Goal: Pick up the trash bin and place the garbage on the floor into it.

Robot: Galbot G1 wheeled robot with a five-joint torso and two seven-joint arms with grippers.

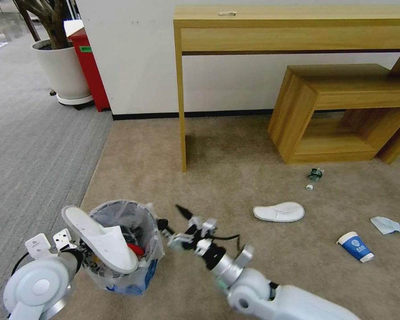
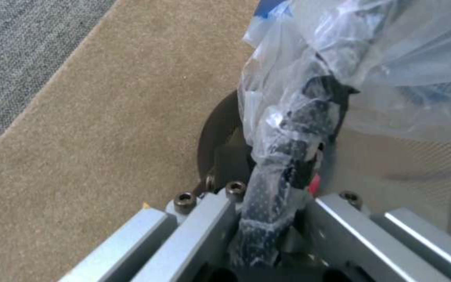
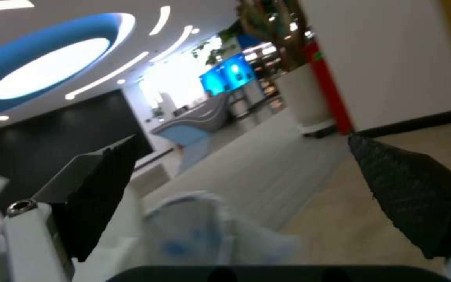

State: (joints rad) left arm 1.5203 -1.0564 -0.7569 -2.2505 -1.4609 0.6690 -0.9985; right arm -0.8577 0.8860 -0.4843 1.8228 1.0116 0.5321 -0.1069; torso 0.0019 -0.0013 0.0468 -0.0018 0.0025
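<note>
The trash bin (image 1: pixel 140 262), a dark wire bin lined with a clear bag, is at the lower left. A white slipper (image 1: pixel 103 240) sticks out over its rim, and red litter lies inside. My left gripper (image 1: pixel 85 257) is shut on the bin's bag-wrapped rim (image 2: pixel 288 156), which is pinched in the left gripper (image 2: pixel 272 219). Just right of the bin, my right gripper (image 1: pixel 172 218) hovers open and holds nothing; its fingers (image 3: pixel 408 188) stand wide apart. On the beige floor (image 1: pixel 235 178) lie another white slipper (image 1: pixel 279 212), a blue-white cup (image 1: pixel 355 246), a tissue (image 1: pixel 386 225) and a crushed bottle (image 1: pixel 315 174).
A tall wooden desk (image 1: pixel 293 26) stands against the wall, its leg (image 1: pixel 182 111) coming down ahead of the bin. A low wooden bench (image 1: pixel 342 111) sits at the right. A potted plant (image 1: pixel 64 71) and a red box (image 1: pixel 91 66) stand on the grey ribbed carpet (image 1: pixel 31 146).
</note>
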